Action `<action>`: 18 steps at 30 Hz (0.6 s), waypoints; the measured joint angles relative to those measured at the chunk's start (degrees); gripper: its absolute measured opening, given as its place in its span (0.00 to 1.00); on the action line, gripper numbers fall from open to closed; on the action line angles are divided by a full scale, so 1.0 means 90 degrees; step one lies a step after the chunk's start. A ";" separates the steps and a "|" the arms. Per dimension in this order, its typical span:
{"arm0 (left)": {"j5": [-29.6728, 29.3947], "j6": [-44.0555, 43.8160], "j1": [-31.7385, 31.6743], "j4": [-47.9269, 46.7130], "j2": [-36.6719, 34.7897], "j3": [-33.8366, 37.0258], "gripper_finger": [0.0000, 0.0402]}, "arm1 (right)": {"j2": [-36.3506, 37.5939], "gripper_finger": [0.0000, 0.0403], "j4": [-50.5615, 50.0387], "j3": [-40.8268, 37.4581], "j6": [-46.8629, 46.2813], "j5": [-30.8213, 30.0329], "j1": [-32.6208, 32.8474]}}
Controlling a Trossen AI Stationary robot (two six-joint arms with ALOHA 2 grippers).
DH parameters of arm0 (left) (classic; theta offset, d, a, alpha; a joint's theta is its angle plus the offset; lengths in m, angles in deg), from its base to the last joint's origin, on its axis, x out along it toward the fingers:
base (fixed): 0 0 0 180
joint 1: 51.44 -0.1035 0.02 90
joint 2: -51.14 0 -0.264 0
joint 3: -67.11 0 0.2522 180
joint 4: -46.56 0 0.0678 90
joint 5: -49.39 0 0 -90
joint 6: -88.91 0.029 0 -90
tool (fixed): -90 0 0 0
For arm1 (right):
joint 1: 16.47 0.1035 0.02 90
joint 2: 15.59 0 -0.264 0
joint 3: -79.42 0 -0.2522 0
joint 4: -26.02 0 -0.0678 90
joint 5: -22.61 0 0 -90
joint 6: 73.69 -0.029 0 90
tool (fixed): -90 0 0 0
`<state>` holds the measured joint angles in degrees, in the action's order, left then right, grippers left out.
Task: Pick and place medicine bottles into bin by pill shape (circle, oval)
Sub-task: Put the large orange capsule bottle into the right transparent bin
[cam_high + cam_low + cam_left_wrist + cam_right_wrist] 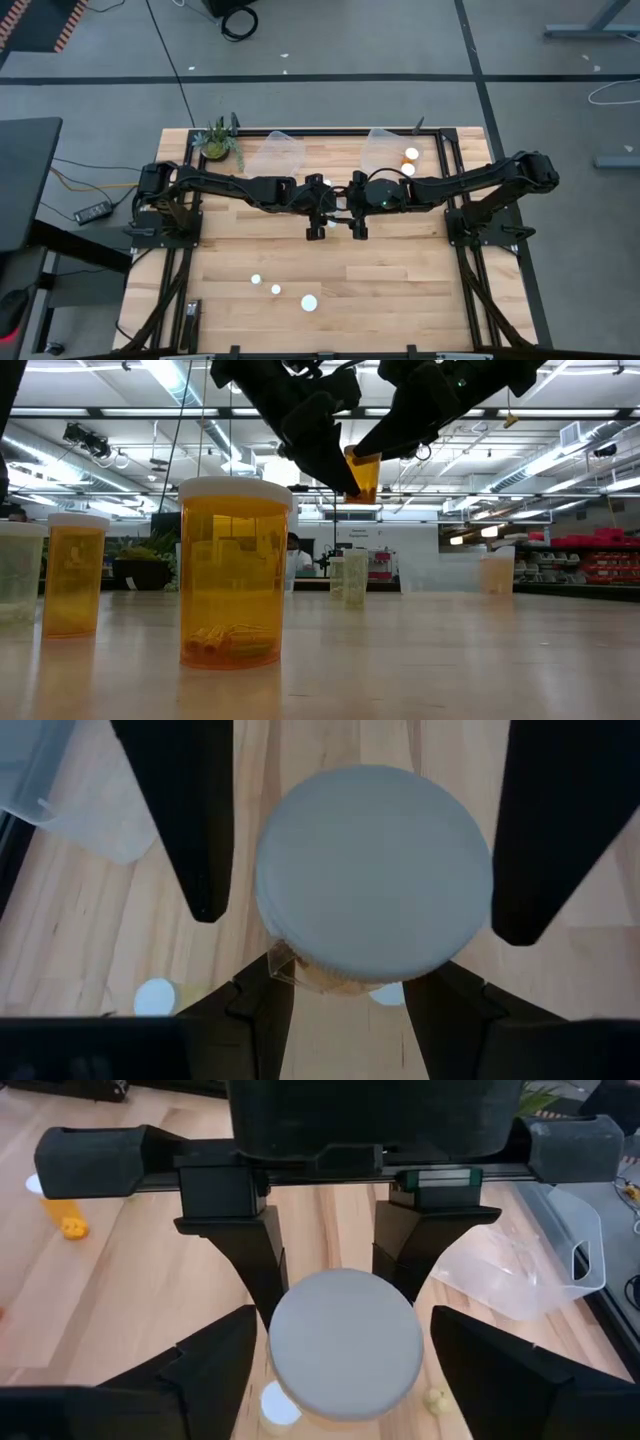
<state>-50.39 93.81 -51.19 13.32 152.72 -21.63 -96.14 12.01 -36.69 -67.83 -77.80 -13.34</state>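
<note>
Pinching one medicine bottle [362, 475]: left gripper [318, 222], with the right gripper [359, 222] closing around it, meeting above mid-table. Bottle held up in the air, white cap [372, 872] facing the left wrist camera. Standing on the near table [400, 290]: three more bottles [309, 302]. Lying in the right clear bin [385, 146]: two. At the far edge: two bins, one potted plant [217, 138].

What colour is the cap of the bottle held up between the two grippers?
White. The held bottle's cap shows best in the left wrist view, where it sits between that gripper's fingers.
</note>
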 joint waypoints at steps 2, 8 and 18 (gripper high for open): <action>0.0000 0.0000 0.0000 0.0005 0.0000 0.0000 0.44 | 0.0000 0.72 -0.0002 0.0000 -0.0014 0.0000 0.0000; 0.0000 -0.0002 0.0000 -0.0005 0.0000 0.0000 0.44 | 0.0000 0.64 -0.0029 0.0000 -0.0025 -0.0002 0.0000; -0.0002 -0.0005 0.0000 -0.0027 -0.0007 0.0002 0.46 | 0.0000 0.60 -0.0046 0.0000 -0.0053 -0.0005 0.0000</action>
<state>-50.42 93.77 -51.19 13.08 152.65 -21.61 -96.14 11.59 -36.69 -68.31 -77.85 -13.34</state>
